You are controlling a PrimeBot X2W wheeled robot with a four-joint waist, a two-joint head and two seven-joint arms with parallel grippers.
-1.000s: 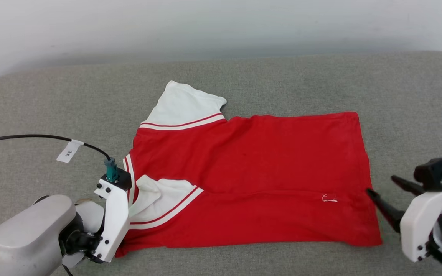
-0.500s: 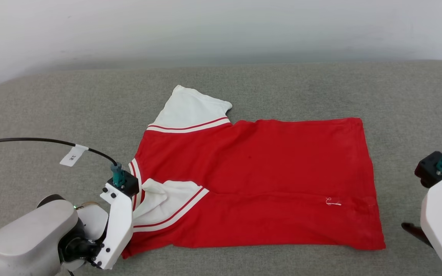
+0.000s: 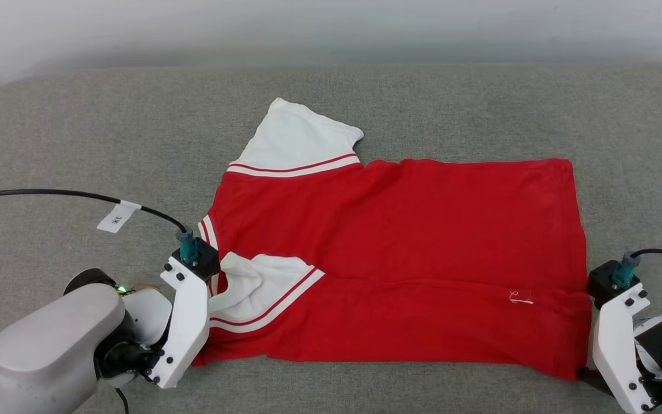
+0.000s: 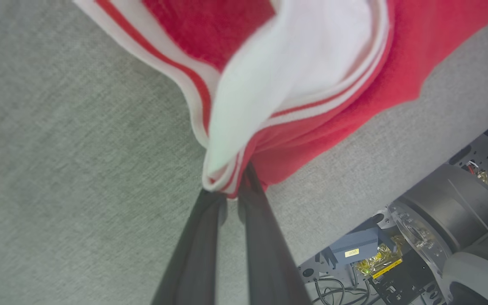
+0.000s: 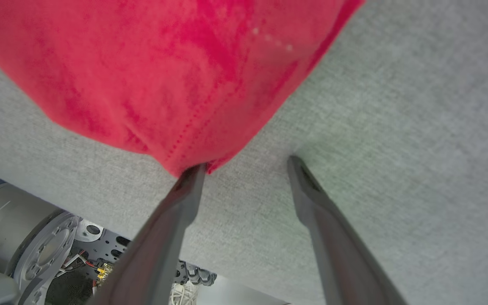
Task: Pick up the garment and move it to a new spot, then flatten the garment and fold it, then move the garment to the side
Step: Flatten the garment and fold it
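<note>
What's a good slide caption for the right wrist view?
Right gripper open over the grey cushion, one of its fingers tipped against the red hem corner of the garment.

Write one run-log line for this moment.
left gripper: jaws shut on red-and-white soft-fabric jersey T-shirt | right gripper: jaws open at its hem corner
</note>
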